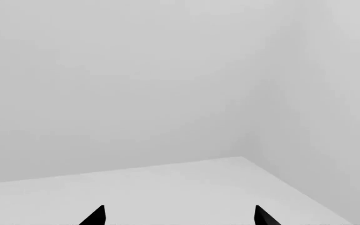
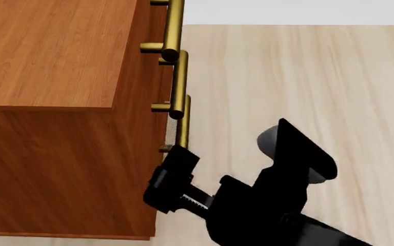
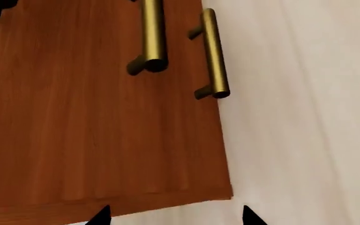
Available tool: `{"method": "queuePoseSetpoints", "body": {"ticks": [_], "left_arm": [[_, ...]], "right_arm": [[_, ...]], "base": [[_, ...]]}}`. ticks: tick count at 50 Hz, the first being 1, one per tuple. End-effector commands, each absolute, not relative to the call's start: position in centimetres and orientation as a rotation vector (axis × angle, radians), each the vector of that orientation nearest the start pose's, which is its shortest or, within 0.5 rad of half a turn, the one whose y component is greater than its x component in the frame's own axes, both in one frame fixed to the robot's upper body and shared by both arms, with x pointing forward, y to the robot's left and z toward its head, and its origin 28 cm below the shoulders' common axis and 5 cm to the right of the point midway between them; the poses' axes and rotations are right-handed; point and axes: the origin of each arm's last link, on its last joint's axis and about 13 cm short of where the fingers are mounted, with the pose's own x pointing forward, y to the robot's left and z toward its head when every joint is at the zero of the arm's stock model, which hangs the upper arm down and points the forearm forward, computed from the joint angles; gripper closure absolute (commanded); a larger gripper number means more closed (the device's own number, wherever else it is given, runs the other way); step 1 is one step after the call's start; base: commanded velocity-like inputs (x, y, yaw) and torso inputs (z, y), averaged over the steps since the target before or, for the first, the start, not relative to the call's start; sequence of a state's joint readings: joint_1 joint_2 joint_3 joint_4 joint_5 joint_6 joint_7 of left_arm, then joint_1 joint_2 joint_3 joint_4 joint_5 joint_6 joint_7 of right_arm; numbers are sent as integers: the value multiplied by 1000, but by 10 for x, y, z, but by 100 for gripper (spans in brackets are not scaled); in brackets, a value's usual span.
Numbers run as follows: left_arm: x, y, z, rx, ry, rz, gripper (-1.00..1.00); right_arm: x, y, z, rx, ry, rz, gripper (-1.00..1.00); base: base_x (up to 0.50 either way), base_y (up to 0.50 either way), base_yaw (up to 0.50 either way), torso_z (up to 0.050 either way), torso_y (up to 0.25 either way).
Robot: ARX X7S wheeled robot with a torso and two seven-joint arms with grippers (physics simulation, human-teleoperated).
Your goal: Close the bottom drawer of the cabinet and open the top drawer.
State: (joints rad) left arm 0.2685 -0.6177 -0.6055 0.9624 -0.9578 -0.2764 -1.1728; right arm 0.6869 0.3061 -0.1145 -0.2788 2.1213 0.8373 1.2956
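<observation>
Drawers stacked three high fill the face of the cabinet (image 2: pixel 53 102), which stands on pale wood flooring (image 2: pixel 307 77) at the left of my head view, its front turned toward the open floor on the right. From above, all three fronts seem to sit flush, so the bottom drawer (image 2: pixel 161 154) looks pushed in, or very nearly; I cannot be sure. The top drawer (image 2: pixel 157 25) looks shut as well. Each is rigid wood, likely weighty on its slides, and the only sensible purchase is the brass bar handle (image 2: pixel 174 28), hard and probably slick, so I would grip it mid-bar. The bars run level along the drawer fronts, and each drawer should travel straight out, square to its bar. My right pincer (image 2: pixel 173 177) hangs close against the lowest handle (image 2: pixel 182 125), its tips parted in the wrist view (image 3: pixel 174 216) and closed on nothing. My left pincer (image 1: pixel 180 215) is likewise spread, empty, facing a bare white worktop (image 1: pixel 167 187) and grey walls.
</observation>
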Motion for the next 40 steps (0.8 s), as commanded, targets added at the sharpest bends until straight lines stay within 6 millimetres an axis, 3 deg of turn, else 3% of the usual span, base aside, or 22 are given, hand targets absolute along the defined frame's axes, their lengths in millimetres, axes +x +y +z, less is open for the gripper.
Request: {"method": "queuePoseSetpoints", "body": {"ticks": [1,10,17,29,31,36,40], "left_arm": [[124,301,204,-297,-420,892,-100],[124,301,203,-289,-420,891,-100],[125,300,215,-286,-420,891,-100],[124,300,206,-284,-421,890,-100],[124,300,215,-286,-421,888,-100],[124,300,208,-284,-425,886,-100],[124,300,215,-284,-425,887,-100]], "right_arm": [[179,-89,239,662,600,356,-100],[159,-99,251,738,416,433,-100],[161,-106,264,895,399,463,-100],[166,-109,283,1080,398,538,-100],[168,-108,288,1119,410,570,-100],[177,-107,292,1185,420,572,-100],[185,-107,293,1250,446,583,-100]], "base": [[0,0,0,0,0],[0,0,0,0,0],[0,0,0,0,0],[0,0,0,0,0],[0,3,0,0,0],[0,0,0,0,0],[0,0,0,0,0]]}}
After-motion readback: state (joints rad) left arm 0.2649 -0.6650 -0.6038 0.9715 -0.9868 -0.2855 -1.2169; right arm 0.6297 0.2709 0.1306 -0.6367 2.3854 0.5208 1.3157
